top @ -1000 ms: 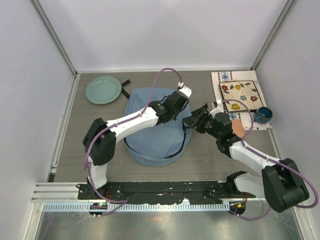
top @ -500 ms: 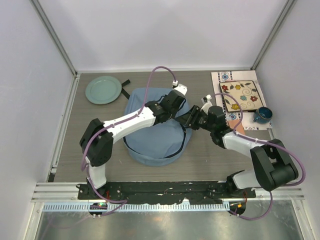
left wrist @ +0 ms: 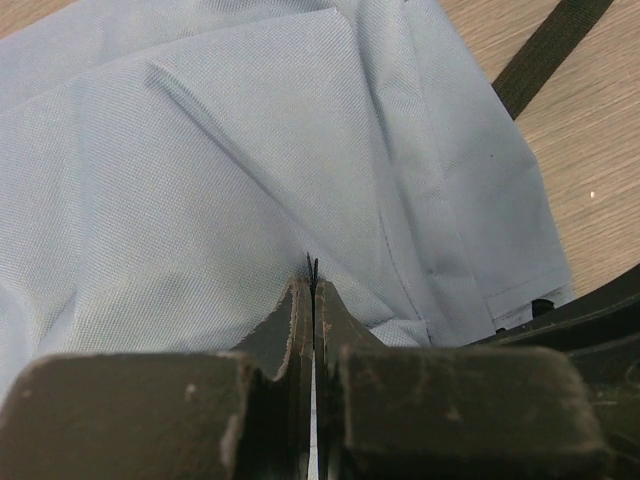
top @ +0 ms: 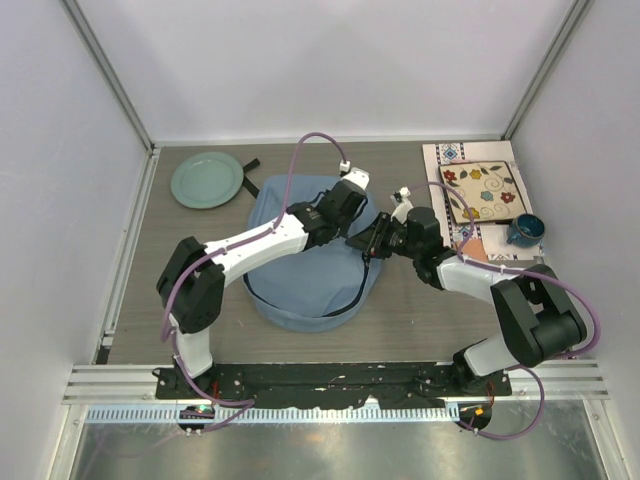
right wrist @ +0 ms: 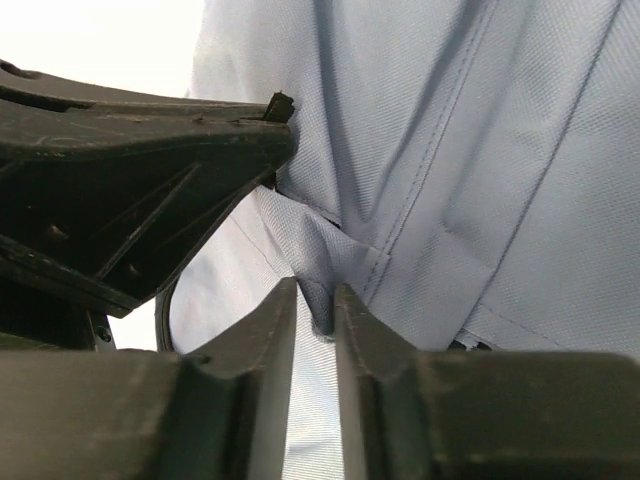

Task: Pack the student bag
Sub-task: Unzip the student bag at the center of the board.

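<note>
Top external: the student bag (top: pixel 300 275) lies flat at the middle of the table (top: pixel 226 323), rounded end toward me, dark zipper line curving along its near right edge. Both arms reach in over its right half. The left gripper (top: pixel 352 226) and right gripper (top: pixel 374 240) meet tip to tip at the bag's right edge, almost touching. A green plate (top: pixel 207 180) sits at far left, apart from the bag, with a black strap (top: pixel 250 165) showing between them. At far right a patterned tile (top: pixel 483 190) rests on a mat, with a blue cup (top: pixel 525 230) just beside its near corner.

Left wrist: my left fingers (left wrist: pixel 295 330) are clenched tight with no gap between them. The blue fabric lies behind the tips, so I read it as a pinch on something thin and dark, not on the bag's cloth. A small dark sliver pokes out at the tips; I can't tell what it is. Wood grain and the strap show at upper right.

Right wrist: the right fingers (right wrist: pixel 270 340) stand close together, with a fold of bag fabric (right wrist: pixel 318 285) pressed between them: a grasp on the bag. The left claw's black body fills the upper left, just above this fold. A stitched seam runs diagonally across the cloth beyond.
</note>
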